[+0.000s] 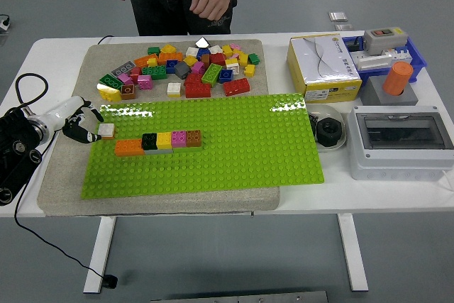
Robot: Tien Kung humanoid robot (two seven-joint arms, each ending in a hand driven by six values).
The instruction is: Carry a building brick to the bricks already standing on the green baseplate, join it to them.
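One white brick (pixel 106 130) is in play: the left hand (pixel 79 124) has its fingers (pixel 90 135) closed around it at the left edge of the green baseplate (pixel 234 147), just up and to the left of the orange brick (pixel 128 147) that begins the standing row (pixel 159 142). That row runs orange, black, yellow, pink and brown along the plate's left half, with a grey piece showing under its middle. The white brick looks to be right at the plate's rim, though whether it hangs just above the studs or rests on them I cannot tell. It is near the orange end brick but not touching it.

By my reading, the step in hand is the carry, nearly at its end. The brick is grasped and brought close, but not yet joined. The next move calls for a short shift toward the orange end, lining the brick's studs with the plate's grid, then a straight push down so it seats flush against or on top of the row.

No right hand shows anywhere in the view. The loose bricks (pixel 181 71) lie heaped on the mat at the far side of the plate, well apart from the fingers. A person stands at the far edge of the surface, one hand (pixel 211 1) held loosely in front of the body, touching nothing on it.
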